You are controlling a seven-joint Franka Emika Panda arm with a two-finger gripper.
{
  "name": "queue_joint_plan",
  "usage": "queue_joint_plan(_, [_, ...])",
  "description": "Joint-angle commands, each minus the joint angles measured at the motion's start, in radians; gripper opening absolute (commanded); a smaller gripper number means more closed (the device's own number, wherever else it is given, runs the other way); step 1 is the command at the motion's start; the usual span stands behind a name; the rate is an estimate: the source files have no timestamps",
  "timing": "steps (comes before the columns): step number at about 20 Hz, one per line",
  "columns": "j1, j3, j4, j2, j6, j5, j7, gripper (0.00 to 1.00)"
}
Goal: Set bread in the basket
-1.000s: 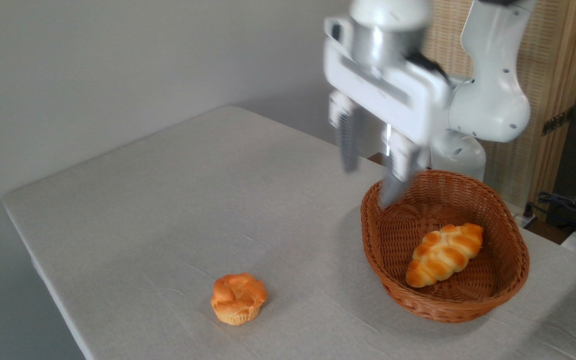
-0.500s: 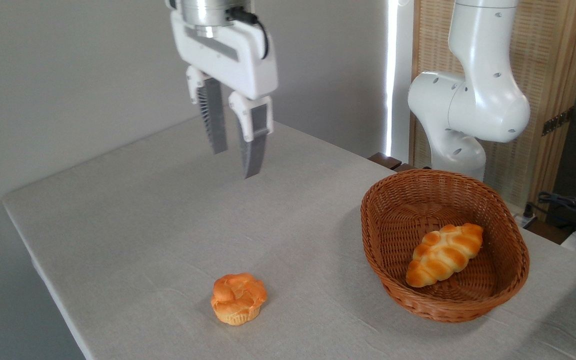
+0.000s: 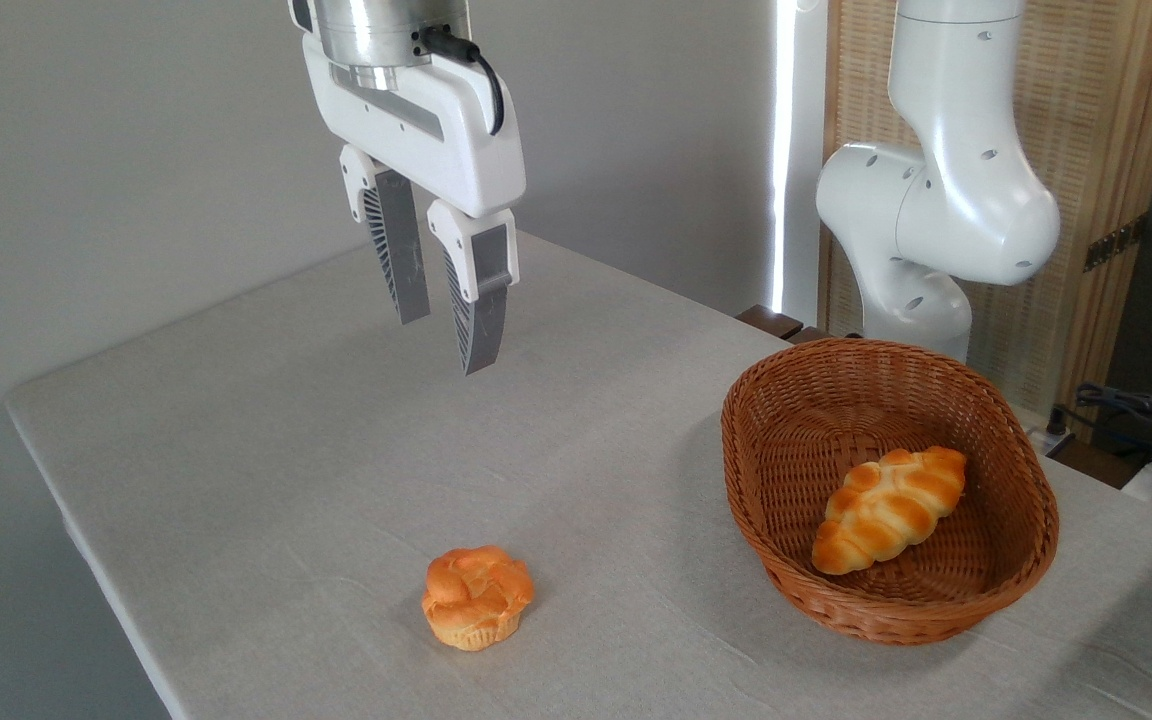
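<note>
A: Bread [image 3: 889, 511]?
B: Lying inside basket [image 3: 1026, 570], table's 3 o'clock side.
A: Gripper [image 3: 443, 342]?
B: Hanging empty above table's 11 o'clock, fingers parted. Round bun [image 3: 477, 597] at 6 o'clock.

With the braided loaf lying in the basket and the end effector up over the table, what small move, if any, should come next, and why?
Probably none beyond holding or parking there. The bread lies fully inside the basket, and the end effector hangs empty, fingers apart, high over the table, well away from both. The round bun does not look like the target.
</note>
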State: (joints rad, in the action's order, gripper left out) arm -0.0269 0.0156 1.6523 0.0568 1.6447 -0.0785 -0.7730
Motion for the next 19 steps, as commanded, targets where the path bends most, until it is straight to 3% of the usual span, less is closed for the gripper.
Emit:
queue_joint_plan(1, [-0.041, -0.049, -0.071, -0.038, -0.043, -0.006, 0.011, 1.0])
queue_joint_plan(11, [-0.041, -0.049, -0.069, -0.04, -0.057, -0.003, 0.02, 1.0])
queue_joint_plan(15, [-0.041, -0.039, -0.069, -0.041, -0.057, 0.052, 0.075, 1.0])
queue_joint_plan(19, [-0.041, -0.039, -0.069, -0.041, -0.057, 0.054, 0.07, 1.0])
